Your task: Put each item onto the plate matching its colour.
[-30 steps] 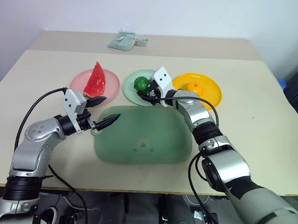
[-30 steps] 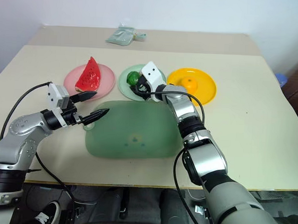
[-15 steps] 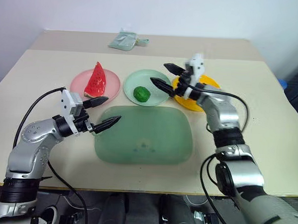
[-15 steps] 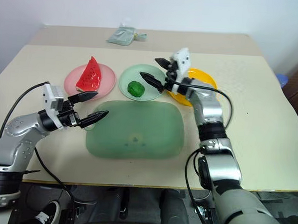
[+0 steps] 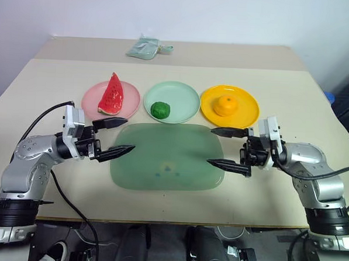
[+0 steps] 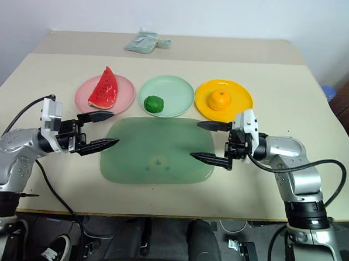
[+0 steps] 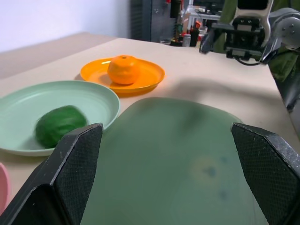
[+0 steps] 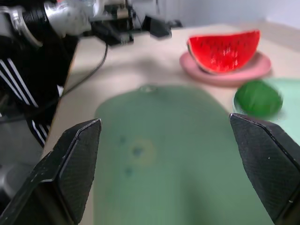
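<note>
On the tan table (image 5: 293, 101), three round plates stand in a row. The watermelon wedge (image 5: 112, 94) lies on the pink plate (image 5: 93, 95) at the robot's left. The small dark-green lump (image 5: 160, 110) lies on the pale-green plate (image 5: 185, 97) in the middle. The orange (image 5: 226, 105) sits on the yellow-orange plate (image 5: 247, 109) at the right (each item rests on the plate of its own colour).

Just in front of the plates lies a large translucent green mat (image 5: 167, 159), with nothing resting on it. A folded pale-green cloth (image 5: 146, 48) lies at the far edge of the table, well apart from the plates.

The left gripper (image 5: 117, 138) hovers at the mat's left edge, pointing toward the right; its two black fingers (image 5: 113, 153) are spread wide and hold nothing. The right gripper (image 5: 225, 149) hovers at the mat's right edge, pointing toward the left; its fingers (image 5: 225, 165) are likewise spread wide and hold nothing. The two grippers face each other across the mat.
</note>
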You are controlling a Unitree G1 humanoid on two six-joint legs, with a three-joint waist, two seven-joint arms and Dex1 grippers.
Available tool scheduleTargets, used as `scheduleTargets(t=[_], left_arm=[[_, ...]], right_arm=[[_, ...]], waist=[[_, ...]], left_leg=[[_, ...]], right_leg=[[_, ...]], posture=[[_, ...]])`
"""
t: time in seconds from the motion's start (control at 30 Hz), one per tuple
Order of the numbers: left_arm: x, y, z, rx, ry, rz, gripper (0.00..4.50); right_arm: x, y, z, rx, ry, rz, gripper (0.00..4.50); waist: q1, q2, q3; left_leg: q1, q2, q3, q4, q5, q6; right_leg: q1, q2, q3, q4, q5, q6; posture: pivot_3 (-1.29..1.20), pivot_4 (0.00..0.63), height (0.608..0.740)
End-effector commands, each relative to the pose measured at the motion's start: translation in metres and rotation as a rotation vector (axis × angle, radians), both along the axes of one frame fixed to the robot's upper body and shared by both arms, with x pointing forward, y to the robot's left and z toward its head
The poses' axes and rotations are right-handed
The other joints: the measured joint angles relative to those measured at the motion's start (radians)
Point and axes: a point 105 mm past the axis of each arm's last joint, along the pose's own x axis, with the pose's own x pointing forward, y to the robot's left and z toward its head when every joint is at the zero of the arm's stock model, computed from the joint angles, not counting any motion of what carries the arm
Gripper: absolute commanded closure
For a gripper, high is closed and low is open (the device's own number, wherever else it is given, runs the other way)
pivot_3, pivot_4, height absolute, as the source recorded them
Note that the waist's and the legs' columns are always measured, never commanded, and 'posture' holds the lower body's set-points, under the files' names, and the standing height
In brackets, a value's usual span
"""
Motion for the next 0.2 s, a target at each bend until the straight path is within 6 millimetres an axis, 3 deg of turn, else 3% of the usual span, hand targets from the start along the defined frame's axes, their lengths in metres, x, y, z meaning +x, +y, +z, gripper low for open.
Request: scheduleTargets(t=[0.03, 0.2], left_arm=[[0.0017, -0.0018, 0.0064, 0.012, -0.047, -0.014, 0.0], [0.0059, -0.0062, 0.0068, 0.008, -0.054, -0.036, 0.0]], right_arm=[[0.0009, -0.0026, 0.0098, -0.007, -0.073, -0.032, 0.03], [0.0033, -0.0071, 0.01, -0.019, -0.082, -0.054, 0.03]], waist=[[0.0, 0.0, 0.0], [0.0, 0.0, 0.0]], left_leg=[[0.0, 0.0, 0.0, 0.0, 0.0, 0.0], [0.0, 0.0, 0.0, 0.0, 0.0, 0.0]], right_leg=[[0.0, 0.0, 0.0, 0.0, 0.0, 0.0], [0.0, 0.0, 0.0, 0.0, 0.0, 0.0]], posture=[[0.0, 0.15, 0.74], [0.0, 0.15, 0.74]])
